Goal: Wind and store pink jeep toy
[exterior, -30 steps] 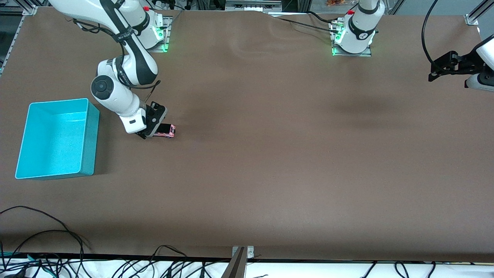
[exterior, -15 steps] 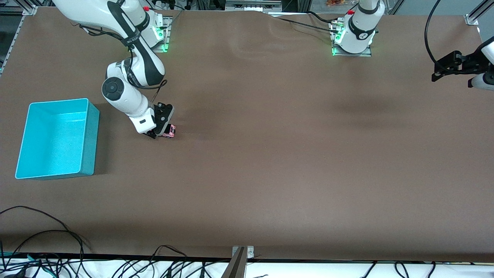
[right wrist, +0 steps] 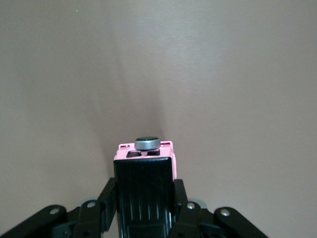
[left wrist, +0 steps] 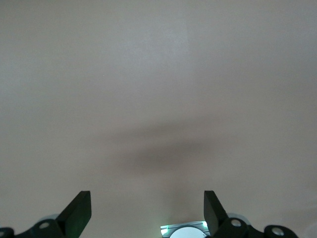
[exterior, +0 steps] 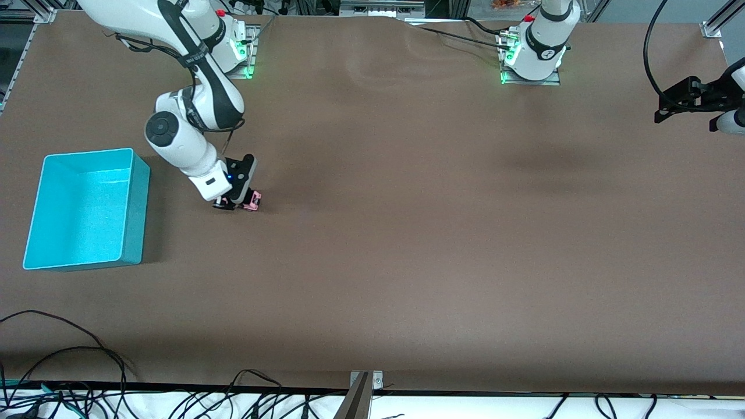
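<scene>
The pink jeep toy sits on the brown table, at about three o'clock from the turquoise bin and near it, toward the right arm's end of the table. The right gripper is down at table level with its fingers pinched narrow on the sides of the jeep; in the right wrist view the black roof fills the space between the fingers, with the pink body and a grey-rimmed spare wheel showing ahead of them. The wheels appear to rest on the table, though the front view is too small to be sure.

The left gripper waits in the air over the left arm's end of the table, at roughly three o'clock from the left arm's base, its fingers spread wide around nothing.

My judgement is that the grasp is just made and the winding pull comes next. The toy is tiny and held by its smooth flanks, so it could twist or squirt out if the drag presses down too hard or runs off the axis of the wheels. Too little downward load and the wheels may slide on the cloth-like surface instead of turning, leaving the spring unwound. A wound jeep could also shoot away if it is let go before it is over the bin.
</scene>
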Available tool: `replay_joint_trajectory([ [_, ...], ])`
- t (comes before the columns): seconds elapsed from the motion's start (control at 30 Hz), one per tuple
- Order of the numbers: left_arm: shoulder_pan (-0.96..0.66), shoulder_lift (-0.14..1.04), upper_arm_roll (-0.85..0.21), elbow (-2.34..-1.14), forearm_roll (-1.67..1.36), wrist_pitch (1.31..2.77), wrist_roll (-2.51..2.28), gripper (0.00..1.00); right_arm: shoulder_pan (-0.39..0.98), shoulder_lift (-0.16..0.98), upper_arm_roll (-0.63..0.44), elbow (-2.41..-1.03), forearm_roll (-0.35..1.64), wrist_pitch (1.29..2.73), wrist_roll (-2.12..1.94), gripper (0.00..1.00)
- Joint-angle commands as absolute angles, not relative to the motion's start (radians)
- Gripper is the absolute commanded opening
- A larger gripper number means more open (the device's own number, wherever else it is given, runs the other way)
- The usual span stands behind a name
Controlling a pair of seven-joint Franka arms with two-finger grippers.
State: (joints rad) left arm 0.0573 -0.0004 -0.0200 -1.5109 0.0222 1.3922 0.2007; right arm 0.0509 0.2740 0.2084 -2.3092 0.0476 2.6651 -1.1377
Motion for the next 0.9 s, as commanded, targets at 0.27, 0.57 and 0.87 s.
replay_joint_trajectory([
  [0.27,0.061,0.015,-0.028,-1.479,0.043,1.382,0.204,1.0,-0.081,0.077,0.196,-2.261,0.058,2.361,-1.353,0.16],
  [0.57,0.06,0.015,-0.028,-1.479,0.044,1.384,0.204,1.0,-0.172,0.018,0.154,-2.253,0.057,2.281,-1.557,0.16],
  [0.87,0.06,0.017,-0.028,-1.479,0.034,1.384,0.207,1.0,-0.236,0.008,0.046,-2.252,0.06,2.243,-1.775,0.16],
])
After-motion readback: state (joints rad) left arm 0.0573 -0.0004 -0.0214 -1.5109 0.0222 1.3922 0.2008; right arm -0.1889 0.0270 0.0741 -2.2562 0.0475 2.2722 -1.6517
